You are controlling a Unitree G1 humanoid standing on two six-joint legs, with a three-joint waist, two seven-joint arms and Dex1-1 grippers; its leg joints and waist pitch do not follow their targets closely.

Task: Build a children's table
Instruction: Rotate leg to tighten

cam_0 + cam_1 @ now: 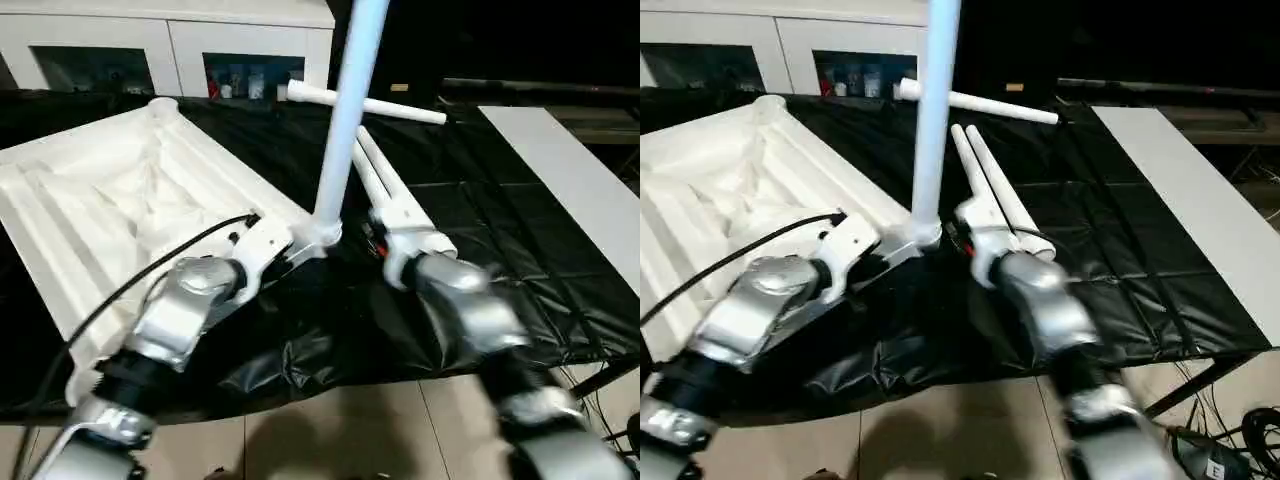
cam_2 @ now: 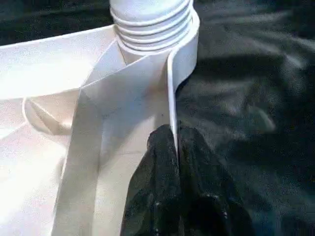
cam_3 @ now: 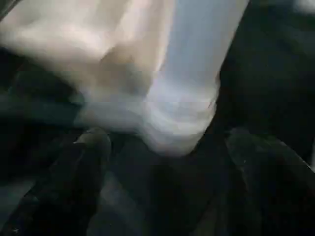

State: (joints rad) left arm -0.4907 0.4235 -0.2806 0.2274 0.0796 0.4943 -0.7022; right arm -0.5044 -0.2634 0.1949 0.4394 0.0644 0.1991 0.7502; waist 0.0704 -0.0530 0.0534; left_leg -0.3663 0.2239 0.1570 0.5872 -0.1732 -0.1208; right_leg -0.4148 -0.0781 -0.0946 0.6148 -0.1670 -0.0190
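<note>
Black sheeting (image 1: 480,200) covers the desk, with a white cabinet (image 1: 170,45) seen behind. At the left, the tabletop (image 1: 100,200) lies underside up, its near corner wall pinched by the closed left claw (image 2: 174,142). An upright leg (image 1: 345,120) is seated in that corner socket (threads are visible at its base). The right claw (image 3: 162,162) is spread wide around the leg's foot, gripping nothing. Three spare legs (image 1: 385,175) lie beyond. Fitting the first leg appears still under way; next, it must be turned further in.
</note>
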